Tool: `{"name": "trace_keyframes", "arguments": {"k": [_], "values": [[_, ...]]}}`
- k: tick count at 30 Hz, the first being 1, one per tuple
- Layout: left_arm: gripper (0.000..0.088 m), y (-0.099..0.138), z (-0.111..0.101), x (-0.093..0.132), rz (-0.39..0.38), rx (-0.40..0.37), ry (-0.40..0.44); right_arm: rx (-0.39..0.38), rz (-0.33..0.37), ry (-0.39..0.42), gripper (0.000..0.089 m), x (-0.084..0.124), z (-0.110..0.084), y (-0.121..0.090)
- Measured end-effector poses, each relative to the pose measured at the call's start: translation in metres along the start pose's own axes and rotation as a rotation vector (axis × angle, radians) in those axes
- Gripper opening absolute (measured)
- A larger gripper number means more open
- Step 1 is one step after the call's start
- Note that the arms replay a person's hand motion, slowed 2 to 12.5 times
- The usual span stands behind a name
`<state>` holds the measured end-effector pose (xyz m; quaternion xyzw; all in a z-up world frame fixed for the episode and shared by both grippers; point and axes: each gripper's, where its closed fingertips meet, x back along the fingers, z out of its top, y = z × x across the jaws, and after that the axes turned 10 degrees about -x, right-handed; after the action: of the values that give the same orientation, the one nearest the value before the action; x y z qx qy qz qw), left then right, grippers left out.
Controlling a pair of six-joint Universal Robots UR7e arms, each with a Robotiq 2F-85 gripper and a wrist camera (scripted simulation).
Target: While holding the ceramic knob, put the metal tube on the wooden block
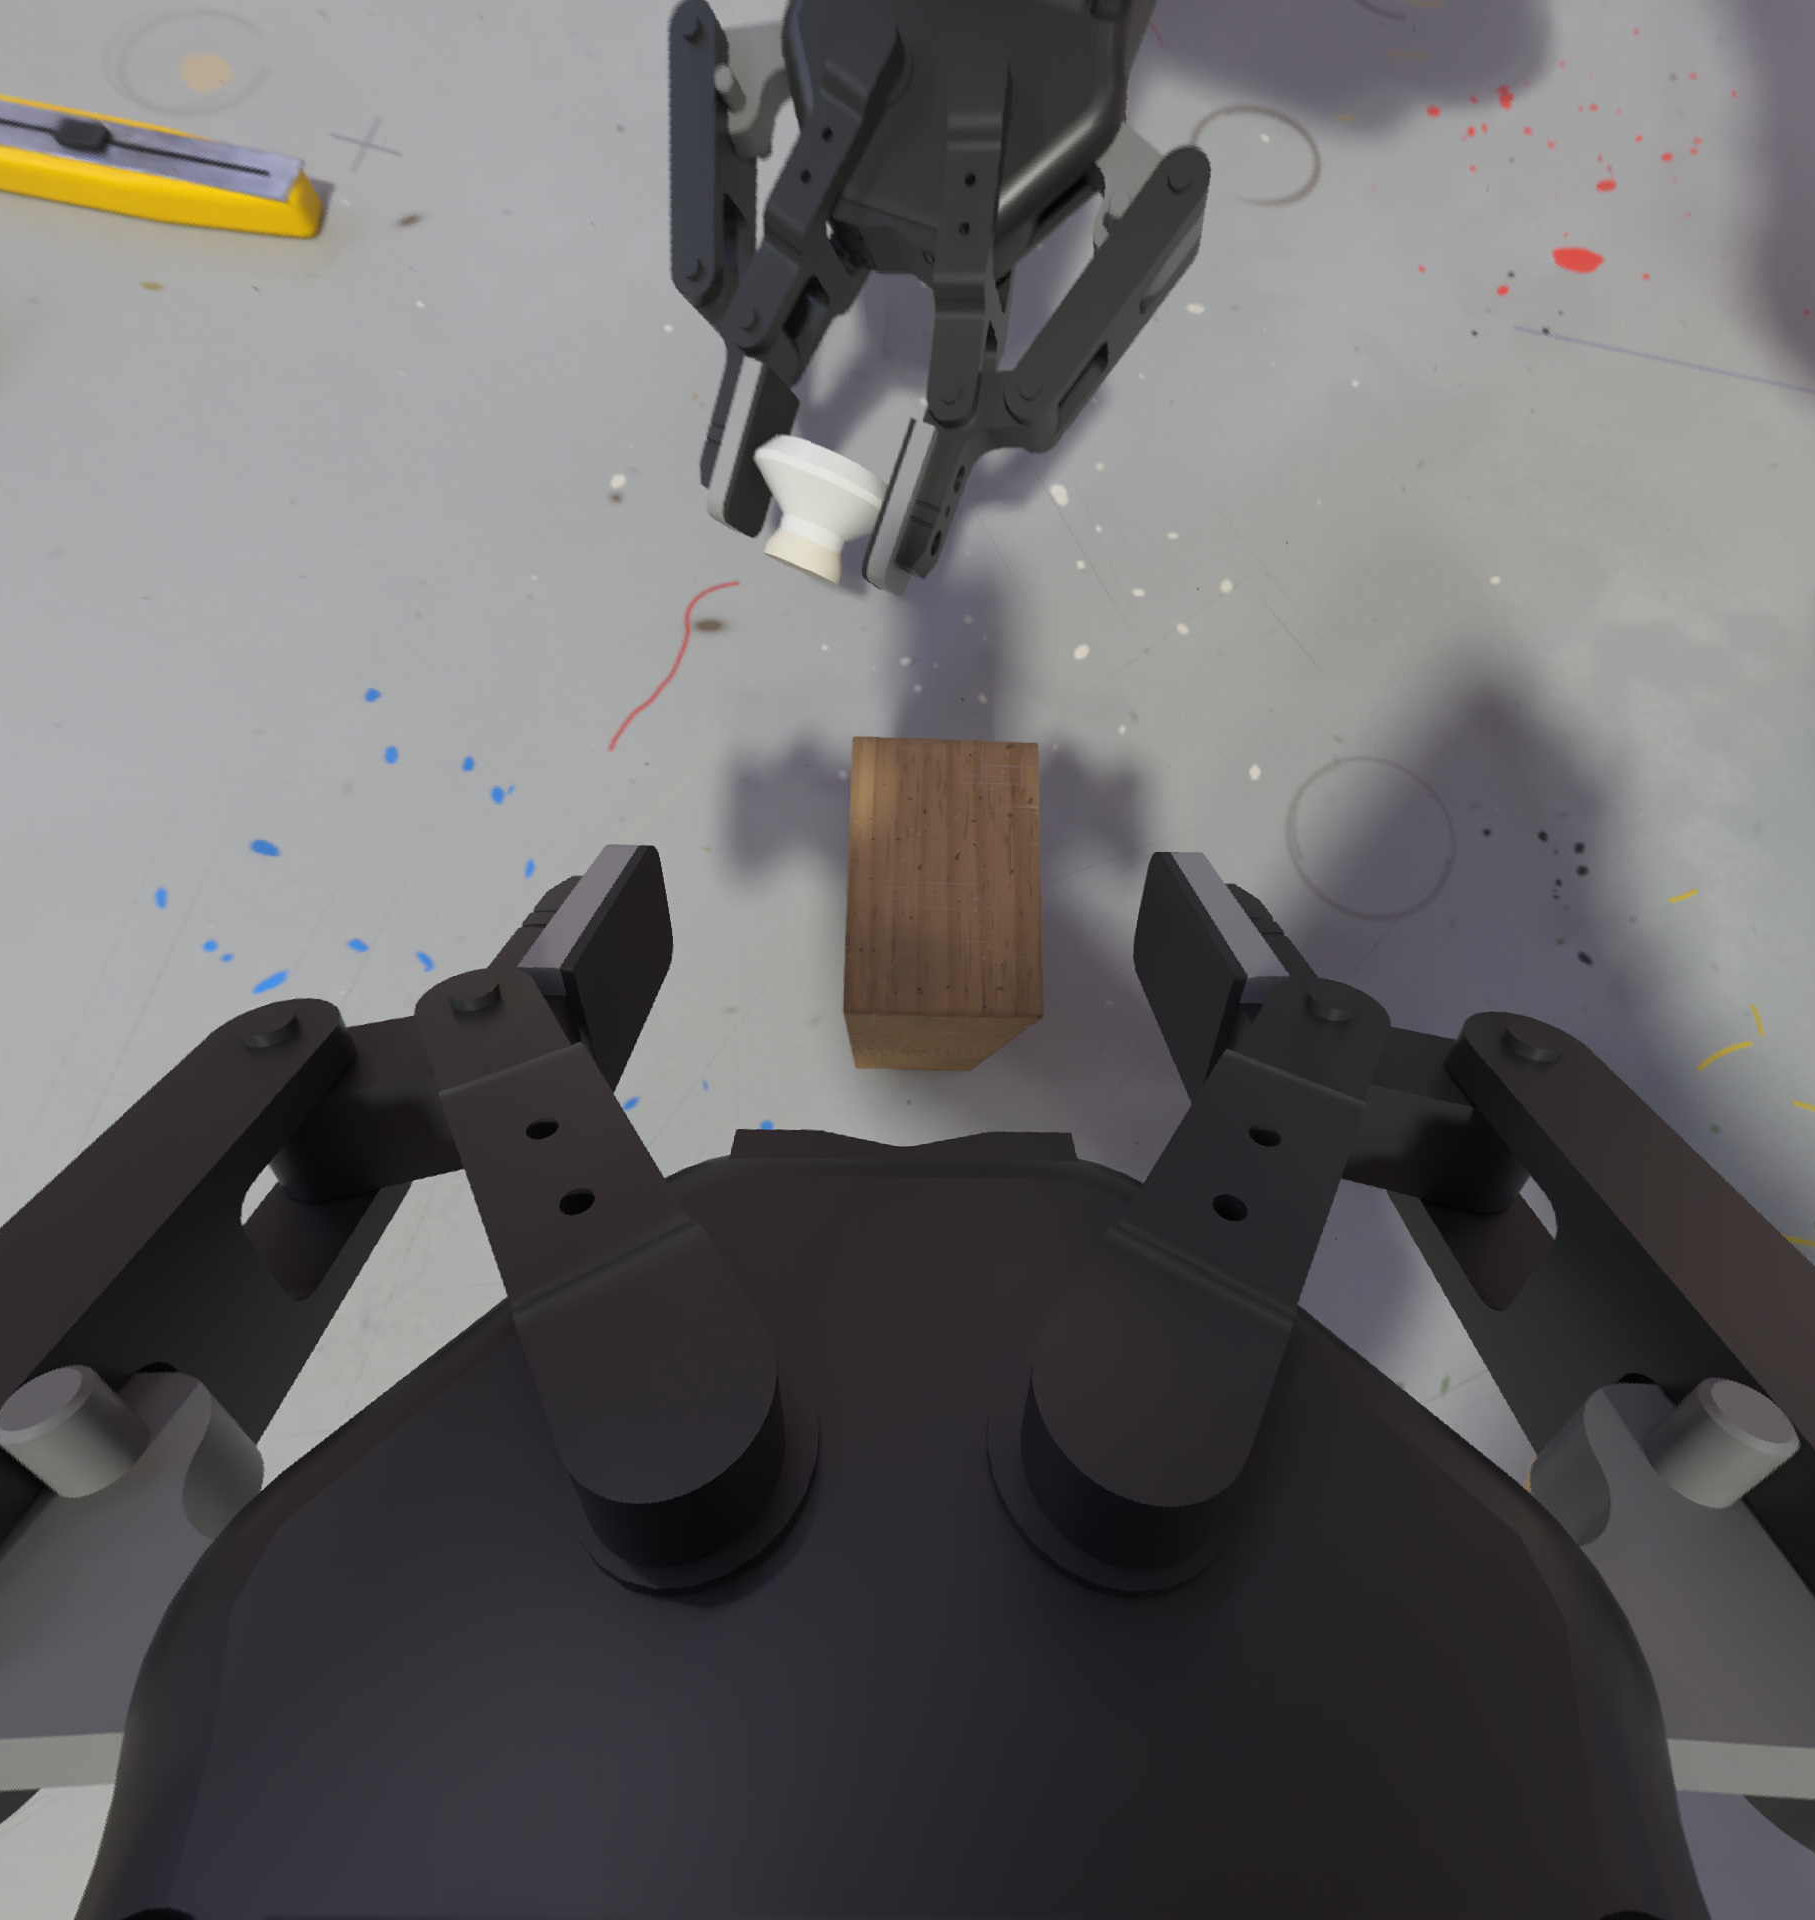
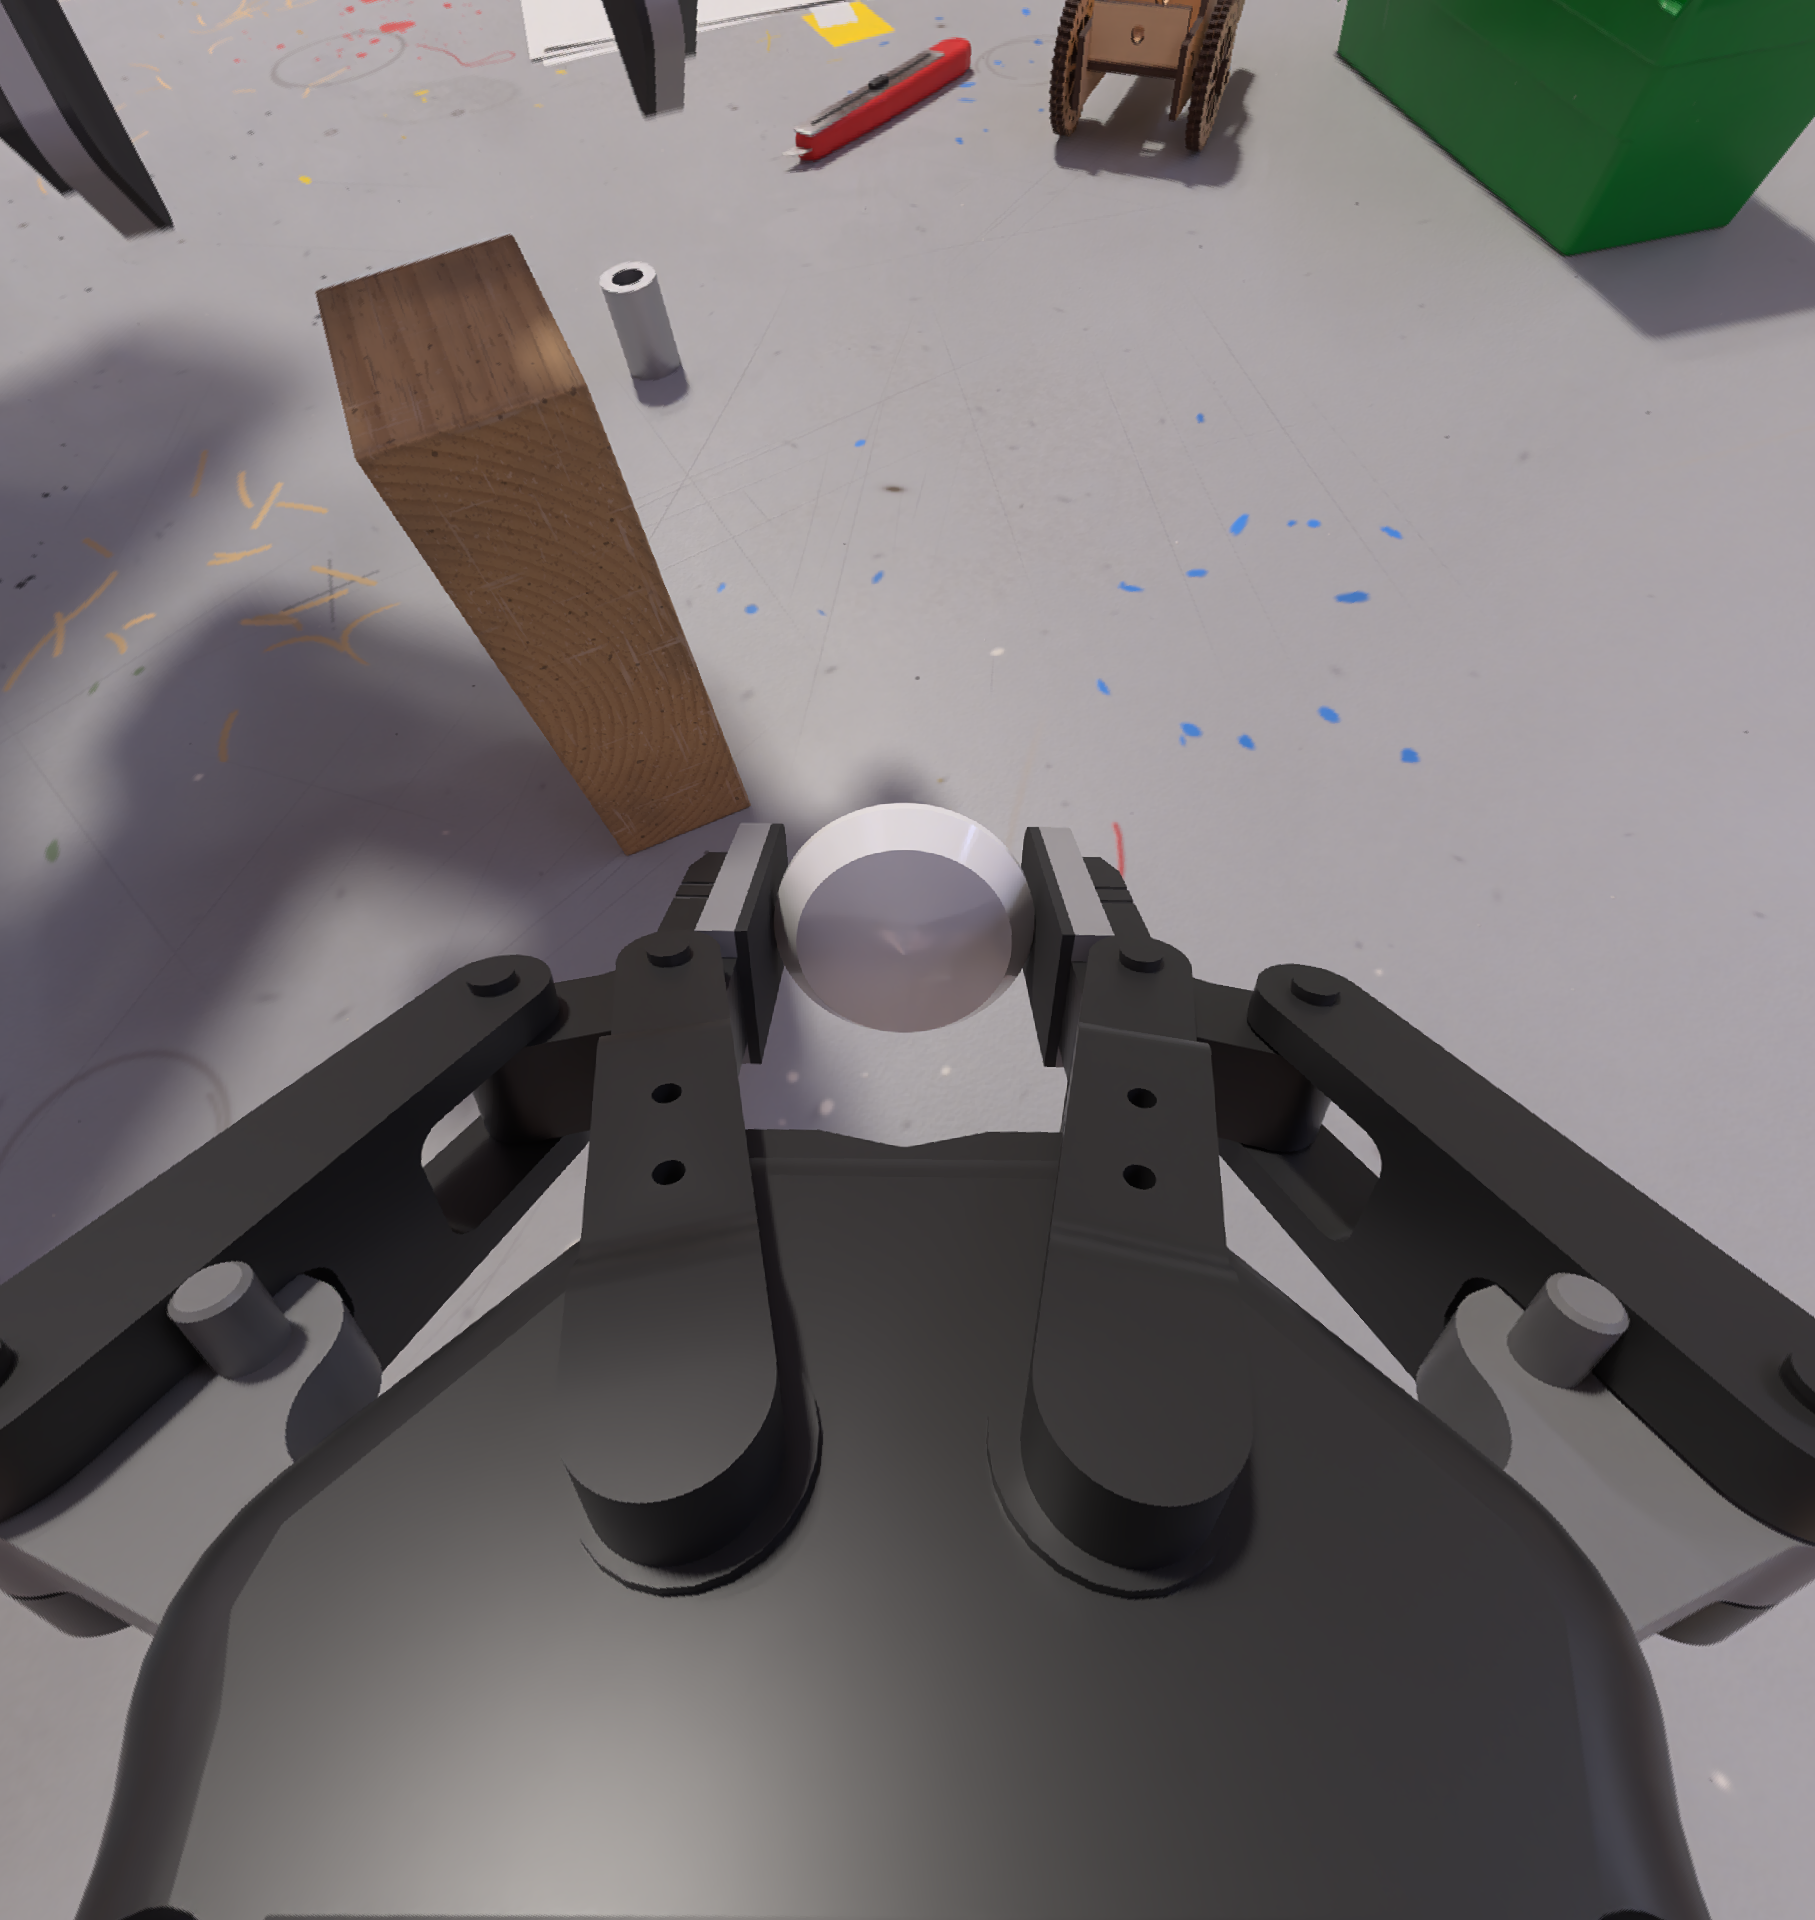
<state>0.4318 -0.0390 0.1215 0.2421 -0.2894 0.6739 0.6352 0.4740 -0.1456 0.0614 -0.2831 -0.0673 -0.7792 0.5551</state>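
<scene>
My left gripper (image 1: 903, 914) is open and empty, hovering above the wooden block (image 1: 942, 894), which stands on the grey table between its fingers as seen from above. My right gripper (image 2: 903, 925) is shut on the white ceramic knob (image 2: 901, 920) and holds it above the table. The right gripper (image 1: 815, 540) with the knob (image 1: 815, 499) also shows in the left wrist view, beyond the block. In the right wrist view the block (image 2: 529, 540) stands tall at left, and the grey metal tube (image 2: 641, 320) stands upright on the table just behind it. The tube is not seen in the left wrist view.
A yellow utility knife (image 1: 134, 161) lies at far left. In the right wrist view, a red utility knife (image 2: 882, 99), a cardboard wheeled model (image 2: 1142, 62) and a green bin (image 2: 1609, 114) sit at the back. The left gripper's fingertips (image 2: 664, 52) hang at top.
</scene>
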Motion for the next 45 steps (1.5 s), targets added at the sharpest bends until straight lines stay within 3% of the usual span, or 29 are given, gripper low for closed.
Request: {"name": "trace_keyframes", "arguments": {"k": [10, 17, 31, 45], "values": [[0.0833, -0.017, 0.008, 0.038, 0.106, 0.033, 0.1, -0.003, 0.007, 0.013, 0.0401, 0.001, 0.002, -0.001], [0.0833, -0.032, 0.0, 0.07, 0.217, 0.071, 0.138, -0.005, 0.013, 0.022, 0.0401, 0.003, 0.003, -0.001], [0.0834, -0.045, -0.056, 0.111, 0.383, 0.207, 0.092, -0.005, 0.013, 0.016, 0.0401, 0.002, 0.002, -0.001], [0.0804, -0.034, -0.117, 0.109, 0.389, 0.374, 0.108, 0.003, 0.018, 0.006, 0.0401, -0.001, 0.002, -0.003]]}}
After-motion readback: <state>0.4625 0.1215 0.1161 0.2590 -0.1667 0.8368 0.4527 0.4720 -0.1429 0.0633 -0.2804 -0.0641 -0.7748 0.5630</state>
